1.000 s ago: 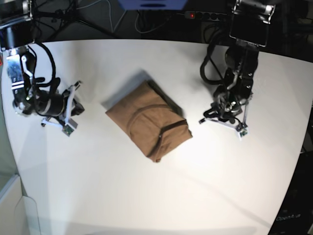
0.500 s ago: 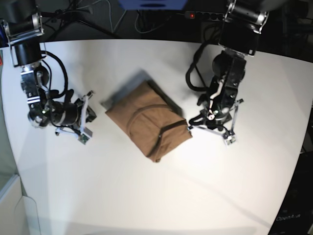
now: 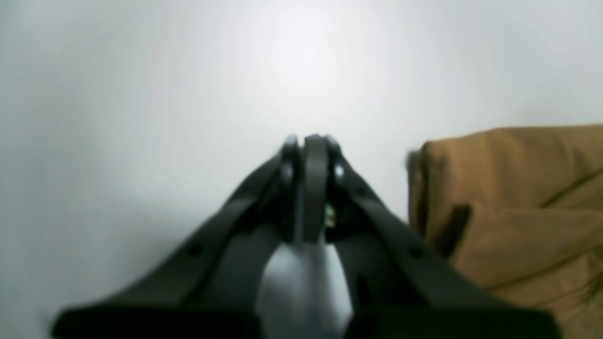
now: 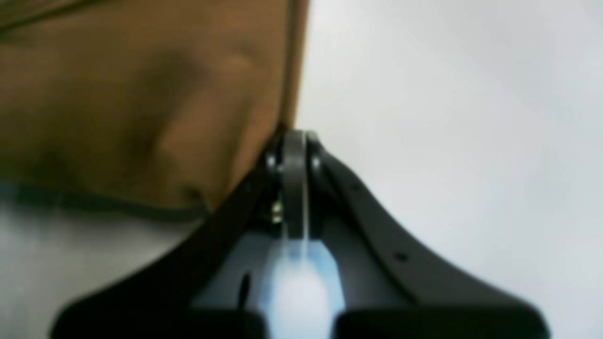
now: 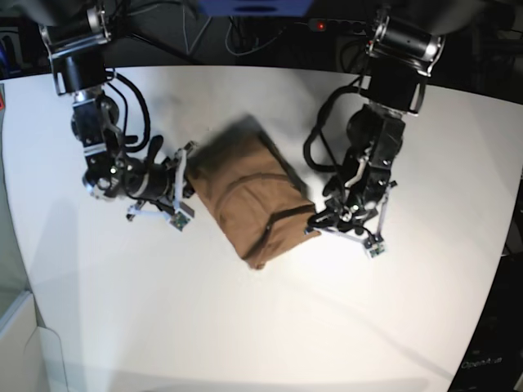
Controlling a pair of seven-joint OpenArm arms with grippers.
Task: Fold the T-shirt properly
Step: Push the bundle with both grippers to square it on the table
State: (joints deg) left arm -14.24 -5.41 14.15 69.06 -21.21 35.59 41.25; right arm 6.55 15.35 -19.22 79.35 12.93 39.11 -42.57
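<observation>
The T-shirt (image 5: 249, 196) lies folded into a compact brown packet at the centre of the white counter (image 5: 270, 327), its long axis running from 10 o'clock to 4 o'clock in the base view. The right gripper (image 5: 186, 189) sits at the packet's 9 o'clock edge; the left gripper (image 5: 315, 222) sits at its 4 o'clock corner. Only the wrist views resolve the jaws. The left wrist view shows the left gripper (image 3: 308, 141) with jaws pressed together, empty, cloth just beside it. The right wrist view shows the right gripper (image 4: 294, 136) likewise closed, its tip against the T-shirt (image 4: 141, 103) edge; whether cloth is pinched cannot be told.
</observation>
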